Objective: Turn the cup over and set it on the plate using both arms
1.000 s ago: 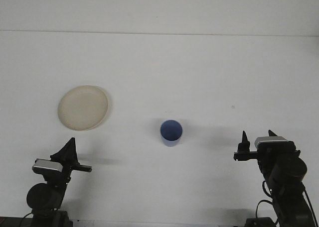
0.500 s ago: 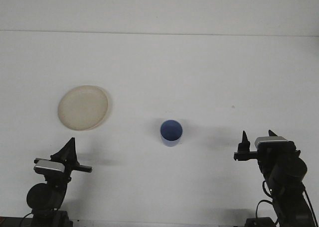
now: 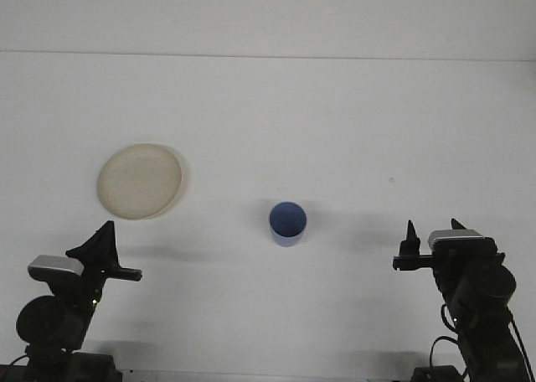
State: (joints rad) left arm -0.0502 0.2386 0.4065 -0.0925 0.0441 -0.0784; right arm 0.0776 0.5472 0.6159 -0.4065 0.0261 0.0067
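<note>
Cup (image 3: 287,223): blue, standing on the white table (image 3: 335,122) near its middle; the top end faces the camera, and whether that is the mouth or the base cannot be told. Nothing touches it.

Plate (image 3: 139,181): cream, round, lying flat, to the left of the cup and a little farther back, well apart from it.

Left gripper (image 3: 100,241): near the front edge, left of the cup and in front of the plate; dark fingers overlap in this view, so their spread cannot be told.

Right gripper (image 3: 432,230): near the front edge, right of the cup, well apart from it; two pointed fingertips stand apart with a clear gap, holding nothing.
</note>
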